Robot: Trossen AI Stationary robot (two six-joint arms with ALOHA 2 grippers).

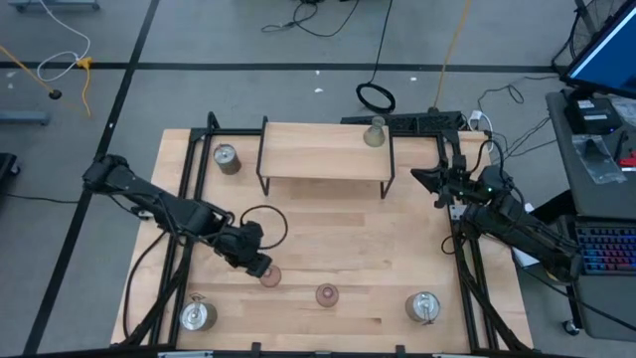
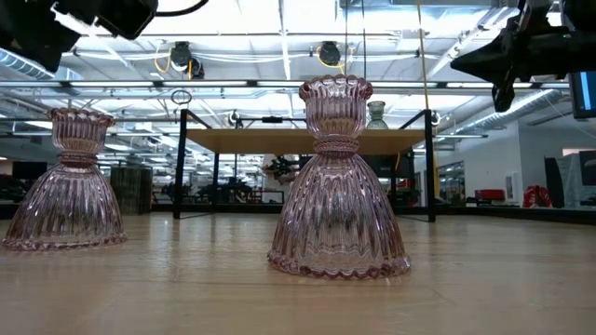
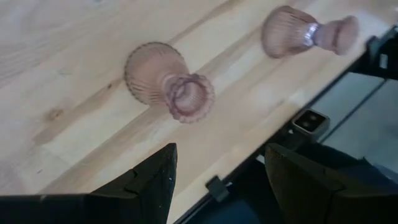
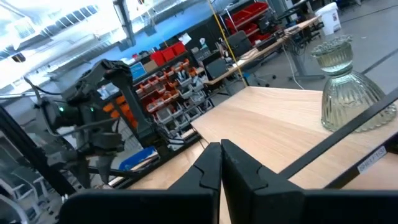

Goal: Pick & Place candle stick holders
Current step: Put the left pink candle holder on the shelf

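Observation:
Two pink glass candle stick holders stand upright on their wide bases near the table's front: one (image 1: 270, 276) (image 3: 168, 84) (image 2: 65, 181) and one to its right (image 1: 327, 294) (image 3: 308, 34) (image 2: 340, 186). My left gripper (image 1: 258, 266) (image 3: 217, 180) is open and hovers just above and left of the first, touching nothing. A greenish glass holder (image 1: 374, 132) (image 4: 345, 87) stands on the raised wooden shelf (image 1: 323, 149). Three round metal holders stand at the far left (image 1: 227, 157), near left (image 1: 197, 314) and near right (image 1: 423, 307). My right gripper (image 1: 434, 180) (image 4: 221, 163) is shut and empty at the table's right side.
The shelf's black legs (image 1: 264, 184) stand on the table's far middle. A black frame rail runs along the left edge (image 1: 184, 199) and another along the right edge (image 1: 459, 229). A black cable loop (image 1: 263, 221) hangs by my left arm. Bare wood (image 1: 368, 239) lies in the table's middle.

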